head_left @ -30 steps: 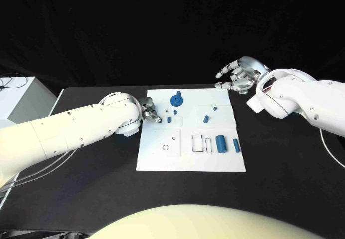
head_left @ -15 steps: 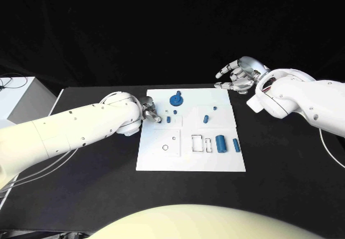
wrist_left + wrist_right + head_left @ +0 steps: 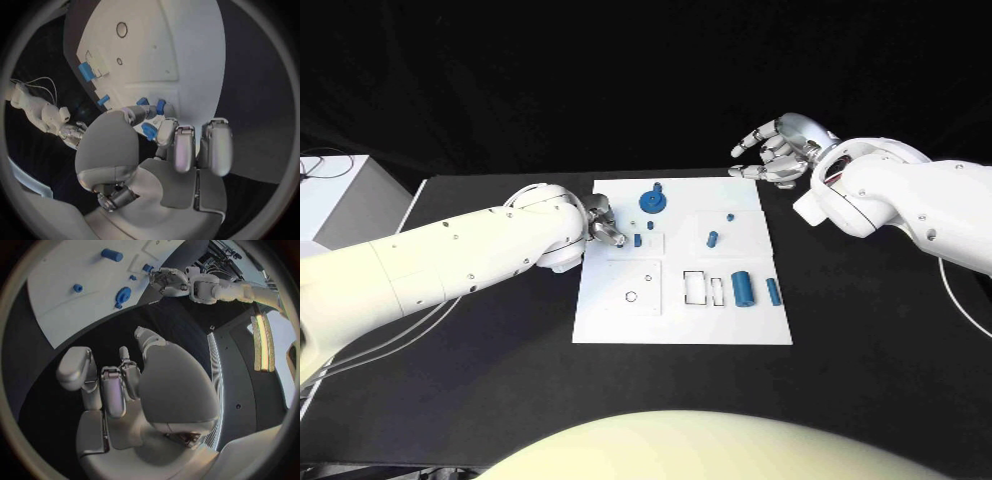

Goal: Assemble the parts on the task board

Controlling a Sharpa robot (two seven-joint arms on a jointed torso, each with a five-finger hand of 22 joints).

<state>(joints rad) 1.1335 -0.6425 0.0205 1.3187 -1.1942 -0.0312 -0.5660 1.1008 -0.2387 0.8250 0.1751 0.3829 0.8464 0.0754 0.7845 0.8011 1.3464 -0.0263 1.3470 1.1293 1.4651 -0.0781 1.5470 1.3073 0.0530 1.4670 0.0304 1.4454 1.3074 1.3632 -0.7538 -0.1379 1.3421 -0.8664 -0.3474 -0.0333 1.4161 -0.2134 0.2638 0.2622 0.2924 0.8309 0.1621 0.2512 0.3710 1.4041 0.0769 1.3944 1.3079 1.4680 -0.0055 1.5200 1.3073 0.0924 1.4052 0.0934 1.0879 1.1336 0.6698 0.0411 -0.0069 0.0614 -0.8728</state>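
My left hand [image 3: 602, 222] pinches a small blue part [image 3: 149, 131] at the board's [image 3: 682, 325] left edge; I should let go of it, now down at its socket. My right hand [image 3: 776, 150] hovers empty, fingers curled, off the board's far right corner.

White screw-dotted arms [image 3: 459, 255], silver jointed hands [image 3: 776, 150]

Task board [image 3: 682, 320] sits mid-table [image 3: 473, 400]. Left hand [image 3: 602, 222] at board's left edge, just beside a small peg [image 3: 638, 240]. Disc part [image 3: 653, 201] near the far edge. Two cylinders [image 3: 744, 288] toward the right side. Right hand [image 3: 776, 152] off the far right corner, well apart from the parts.
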